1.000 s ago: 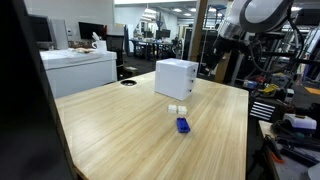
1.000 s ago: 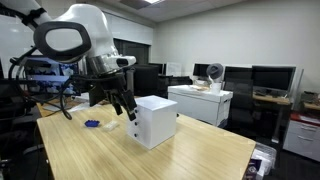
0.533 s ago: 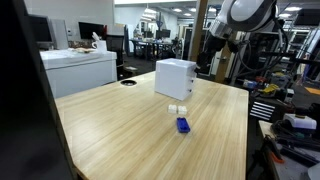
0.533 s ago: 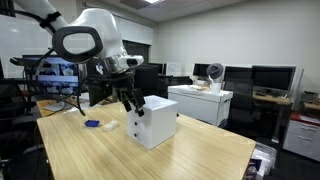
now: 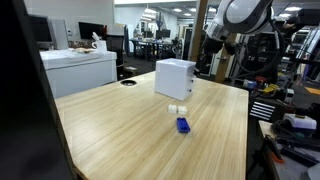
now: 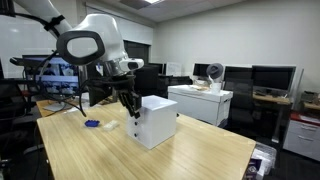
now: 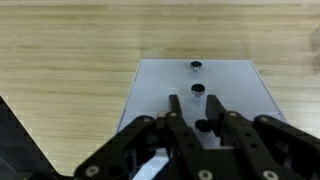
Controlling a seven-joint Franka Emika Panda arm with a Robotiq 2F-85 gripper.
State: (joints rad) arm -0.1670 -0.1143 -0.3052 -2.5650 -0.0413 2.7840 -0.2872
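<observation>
A: Where does the pincer [image 7: 195,100] stand?

B: It is at the front face of the white box [image 7: 160,90], by the top knob. In the wrist view its 2 fingers [image 7: 175,105] are drawn near each other, with a narrow gap between them.

A: Does it grip anything?

B: Not yet. A dark round spot [image 7: 205,127] sits in the gap, and the pads do not yet press on it.

A: What else is on the box's front face?

B: There are 2 small dark studs in a line ahead of the tips. The nearer stud [image 7: 198,89] is just past them, and the farther stud [image 7: 196,65] lies toward the far edge.

A: And seen from outside?

B: In an exterior view the pincer [image 6: 131,112] is at the box's [image 6: 155,120] upper edge on the arm's side. Whether it touches the box or is just clear of it is not visible.

A: What lies around the box?

B: The box [image 5: 176,78] stands on a wooden table [image 5: 120,130]. Two small white blocks lie near the box's foot, with a blue block [image 5: 183,125] just beside them. All are well apart from the pincer. A black round grommet [image 5: 128,84] sits in the tabletop off to one side.

A: Farther out?

B: A white cabinet [image 5: 80,65] stands beyond the table, and monitors [image 6: 270,78] stand on desks behind it.
</observation>
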